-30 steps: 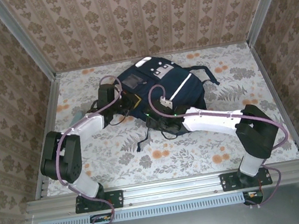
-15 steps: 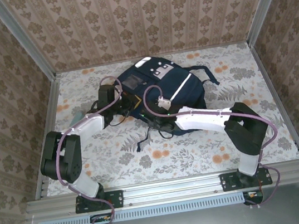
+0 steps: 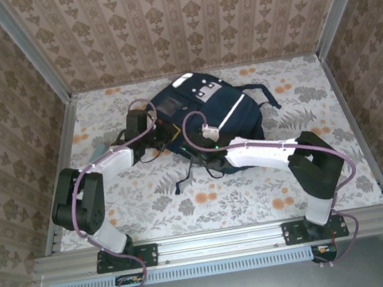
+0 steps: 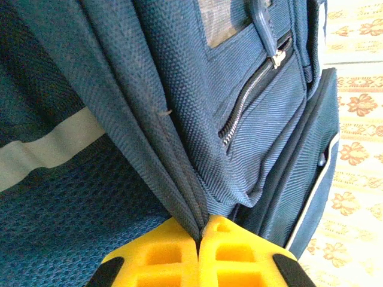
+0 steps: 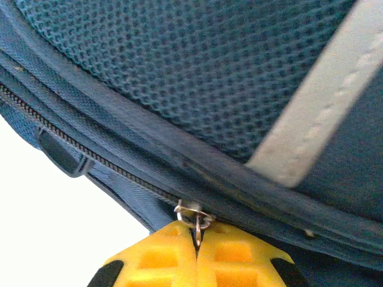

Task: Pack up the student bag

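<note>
From above, the student bag point(image 3: 215, 111) lies flat on the flowered desk point(image 3: 316, 110). Both arms fold in on it, the left arm at its left side and the right arm across its near edge. The left wrist camera gets in close: the left hand point(image 4: 198, 236) is clamped on a fold of the bag's navy fabric, below a zipped pocket point(image 4: 251, 95). On the right wrist camera, the right hand point(image 5: 197, 236) is pinched tight on the metal zipper pull point(image 5: 194, 214), just below a white stripe point(image 5: 317, 113).
</note>
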Motion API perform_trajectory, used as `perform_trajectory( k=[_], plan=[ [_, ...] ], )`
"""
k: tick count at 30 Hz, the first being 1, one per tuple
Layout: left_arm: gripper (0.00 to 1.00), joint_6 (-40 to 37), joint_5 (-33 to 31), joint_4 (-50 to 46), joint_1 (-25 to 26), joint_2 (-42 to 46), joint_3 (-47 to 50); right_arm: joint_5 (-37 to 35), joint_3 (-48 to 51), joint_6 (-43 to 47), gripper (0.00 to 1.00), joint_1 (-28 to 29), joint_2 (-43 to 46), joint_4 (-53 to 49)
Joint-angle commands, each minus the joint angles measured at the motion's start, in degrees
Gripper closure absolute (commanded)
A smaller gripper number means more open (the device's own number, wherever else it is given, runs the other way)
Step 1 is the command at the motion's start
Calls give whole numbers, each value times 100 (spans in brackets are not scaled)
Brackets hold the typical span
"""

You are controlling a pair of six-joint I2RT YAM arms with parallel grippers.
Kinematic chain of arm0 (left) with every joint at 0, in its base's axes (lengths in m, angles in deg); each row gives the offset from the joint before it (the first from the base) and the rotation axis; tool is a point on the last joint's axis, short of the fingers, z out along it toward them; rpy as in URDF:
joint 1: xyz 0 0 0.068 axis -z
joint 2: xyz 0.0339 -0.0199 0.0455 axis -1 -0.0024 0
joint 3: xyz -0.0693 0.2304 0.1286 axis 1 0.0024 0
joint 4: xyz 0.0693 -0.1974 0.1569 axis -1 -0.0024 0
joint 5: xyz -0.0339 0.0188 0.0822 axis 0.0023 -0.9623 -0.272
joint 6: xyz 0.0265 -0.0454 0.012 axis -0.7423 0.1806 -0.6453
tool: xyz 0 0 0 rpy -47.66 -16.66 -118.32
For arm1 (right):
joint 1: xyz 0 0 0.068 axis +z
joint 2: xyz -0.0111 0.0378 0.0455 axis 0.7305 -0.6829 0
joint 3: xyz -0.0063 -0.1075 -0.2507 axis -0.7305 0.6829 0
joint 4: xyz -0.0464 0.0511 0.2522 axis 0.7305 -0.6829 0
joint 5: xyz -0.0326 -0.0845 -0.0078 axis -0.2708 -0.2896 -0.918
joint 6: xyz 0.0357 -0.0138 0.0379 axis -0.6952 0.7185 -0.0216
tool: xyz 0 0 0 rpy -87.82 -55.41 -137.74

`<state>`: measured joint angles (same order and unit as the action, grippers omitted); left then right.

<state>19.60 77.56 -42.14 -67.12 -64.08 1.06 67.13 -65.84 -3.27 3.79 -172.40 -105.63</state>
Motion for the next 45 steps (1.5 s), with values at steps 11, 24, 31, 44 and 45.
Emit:
perform_trajectory(
  k=[11,24,31,44,45],
  plan=[
    [100,-799,-91,-571,-808,106,-232,-1378,770,1303,100,-275,1271,-1882],
    [59,-1647,-549,-1843,-1097,858,-75,1183,6,2188,100,-89,726,-20],
    [39,-1037,-507,-1884,-1145,1966,766,2199,-1010,2379,100,33,-100,474],
    [65,561,224,-439,-906,2479,1806,2493,-1365,2360,100,34,-470,675],
    [65,625,246,-344,-887,2447,1825,2517,-1354,2342,100,34,-470,693]
  ],
)
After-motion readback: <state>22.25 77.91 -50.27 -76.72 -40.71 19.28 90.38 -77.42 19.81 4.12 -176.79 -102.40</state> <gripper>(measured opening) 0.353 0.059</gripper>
